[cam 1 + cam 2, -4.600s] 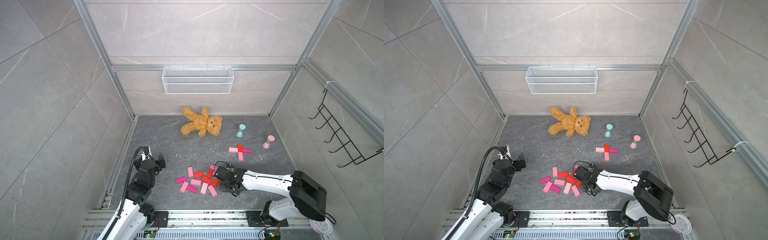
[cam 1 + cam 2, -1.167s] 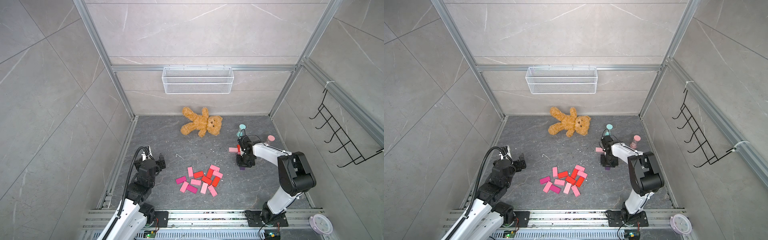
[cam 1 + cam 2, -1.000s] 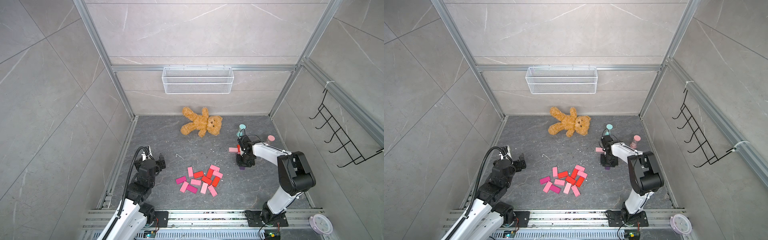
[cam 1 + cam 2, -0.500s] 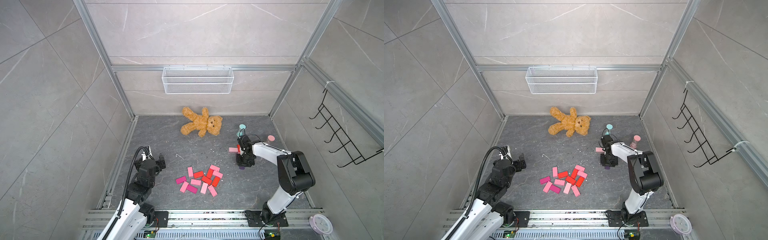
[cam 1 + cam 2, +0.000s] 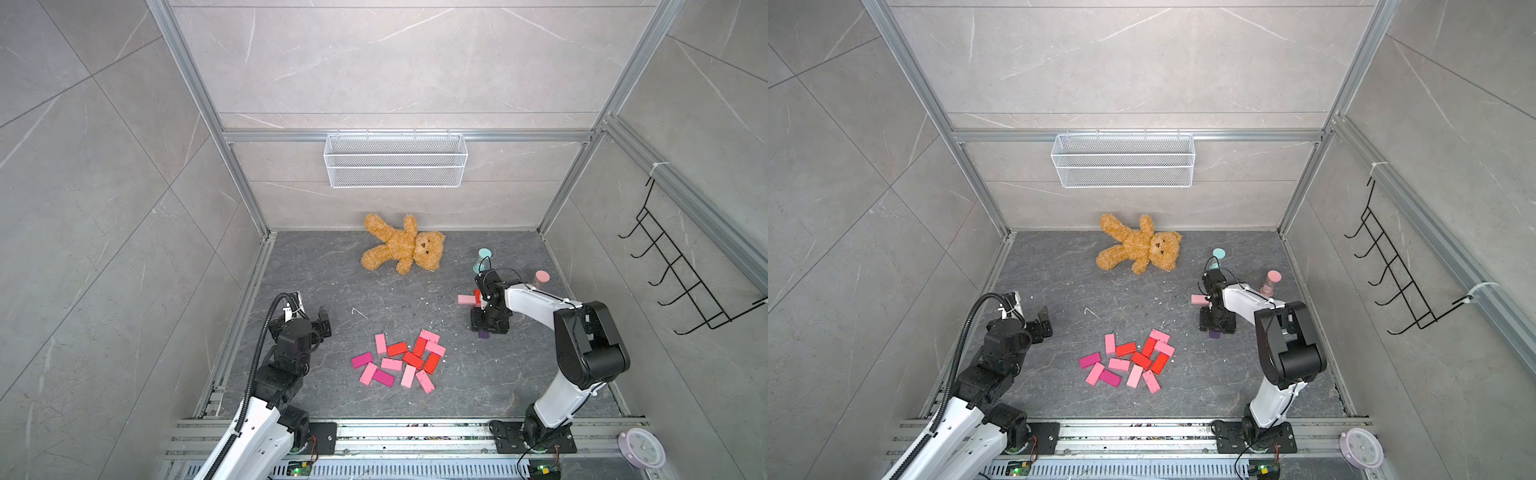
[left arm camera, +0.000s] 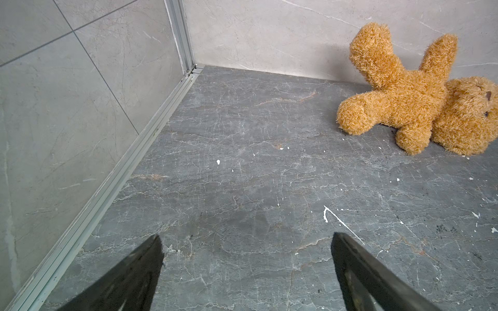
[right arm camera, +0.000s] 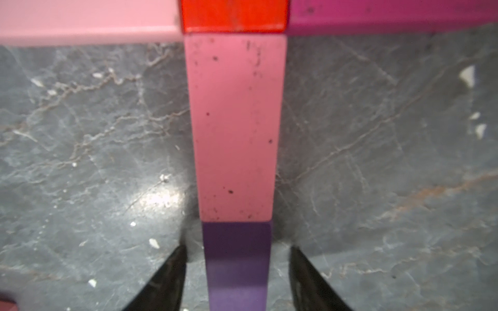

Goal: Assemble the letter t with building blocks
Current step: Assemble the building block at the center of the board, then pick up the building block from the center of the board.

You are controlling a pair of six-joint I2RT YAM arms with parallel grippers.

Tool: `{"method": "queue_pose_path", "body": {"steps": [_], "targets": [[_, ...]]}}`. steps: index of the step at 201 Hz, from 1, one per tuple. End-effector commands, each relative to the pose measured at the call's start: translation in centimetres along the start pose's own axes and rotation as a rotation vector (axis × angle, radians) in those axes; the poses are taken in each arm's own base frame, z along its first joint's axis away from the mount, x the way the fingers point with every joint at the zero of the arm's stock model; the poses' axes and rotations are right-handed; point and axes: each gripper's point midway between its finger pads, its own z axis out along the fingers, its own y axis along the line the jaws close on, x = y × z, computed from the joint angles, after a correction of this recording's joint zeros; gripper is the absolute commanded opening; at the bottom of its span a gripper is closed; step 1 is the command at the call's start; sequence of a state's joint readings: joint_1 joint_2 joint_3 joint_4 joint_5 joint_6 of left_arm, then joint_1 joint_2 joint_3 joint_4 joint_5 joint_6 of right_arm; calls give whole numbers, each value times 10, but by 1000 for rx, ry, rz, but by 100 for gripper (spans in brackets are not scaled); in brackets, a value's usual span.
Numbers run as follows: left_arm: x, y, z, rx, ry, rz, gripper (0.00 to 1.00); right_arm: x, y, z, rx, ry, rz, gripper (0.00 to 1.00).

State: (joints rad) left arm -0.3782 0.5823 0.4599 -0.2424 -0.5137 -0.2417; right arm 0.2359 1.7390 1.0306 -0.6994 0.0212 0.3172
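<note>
13 loose blks [image 5: 413,360], 5-blk T [image 7: 234,121], 2 hourglasses [image 5: 541,276], 1 teddy [image 5: 401,249]

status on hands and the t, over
Left hand open, idle. Right hand open, straddling purple block at end of pink stem block. Teal hourglass close by.

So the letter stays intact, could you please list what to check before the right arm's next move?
1. Right claw open, gaps on both sides of purple block: ok.
2. Purple block flush in line under pink stem block: ok.
3. Light pink block and magenta block against red block, either side: ok.
4. Left claw open, empty, far from the letter: ok.
5. Loose pile apart from right arm: ok.
6. Clearance to teal hourglass behind right arm: cannot tell.
</note>
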Motion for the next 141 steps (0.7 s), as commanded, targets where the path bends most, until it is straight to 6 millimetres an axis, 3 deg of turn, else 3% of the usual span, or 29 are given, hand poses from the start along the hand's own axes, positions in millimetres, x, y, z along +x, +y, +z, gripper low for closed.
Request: {"method": "queue_pose_path", "body": {"steps": [1, 43, 71, 108, 141], "targets": [[-17, -4, -5, 17, -42, -11, 99, -4, 5, -15, -35, -38, -23, 71], [-18, -3, -5, 14, -43, -12, 100, -18, 16, -55, -109, -152, -80, 76], [-18, -2, -5, 9, -40, -14, 100, -15, 33, -77, -169, -189, -124, 76], [-18, -1, -5, 4, -38, -16, 100, 0, 59, -89, -211, -212, -124, 74], [-17, 0, -6, -3, -32, -20, 100, 32, 88, -83, -198, -195, -238, 70]]}}
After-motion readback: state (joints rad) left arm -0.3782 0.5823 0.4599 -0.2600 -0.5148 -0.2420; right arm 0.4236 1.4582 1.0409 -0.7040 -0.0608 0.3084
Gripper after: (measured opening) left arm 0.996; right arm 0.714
